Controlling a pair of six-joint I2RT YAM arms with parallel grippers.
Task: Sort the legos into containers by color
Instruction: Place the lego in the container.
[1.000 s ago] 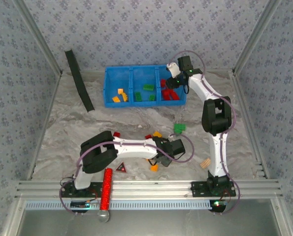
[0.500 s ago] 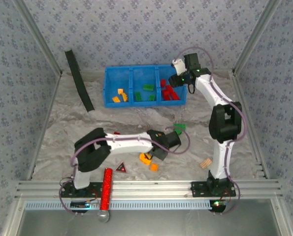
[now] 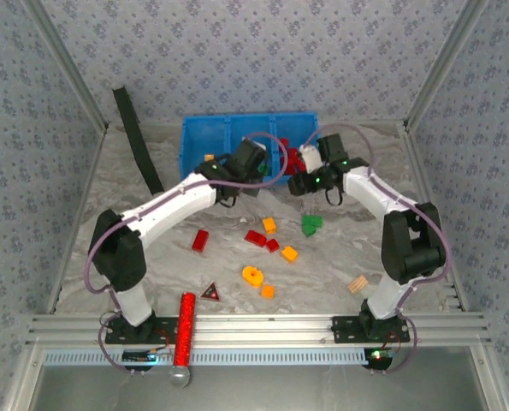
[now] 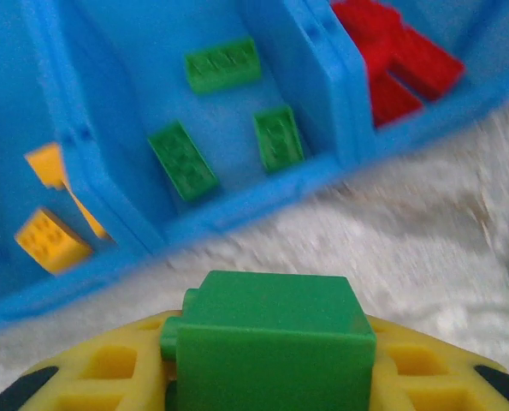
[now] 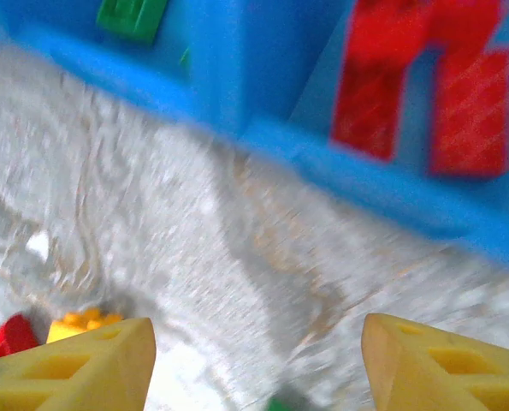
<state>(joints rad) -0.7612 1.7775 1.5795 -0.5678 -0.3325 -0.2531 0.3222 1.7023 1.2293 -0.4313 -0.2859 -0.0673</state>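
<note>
**Left tool carrying a green brick at the tray's near wall**

I see the counter (image 3: 340,257) with the blue tray (image 3: 207,122) at upper centre of the overhead frame. Its three compartments are sorted yellow-orange, green and red from left to right. My left tool (image 3: 247,163) is pinching a green brick (image 4: 275,338) just short of the tray's near wall, facing the middle compartment (image 4: 228,118). My right tool (image 5: 258,360) hangs spread and empty over the counter beside the tray's right end. Loose legos (image 3: 255,237) lie at centre frame, below the tray. I judge the brick light, rigid and smooth. Flat opposite faces, clear of the studs, give the safest hold; a slack pinch could let it slip.
</note>
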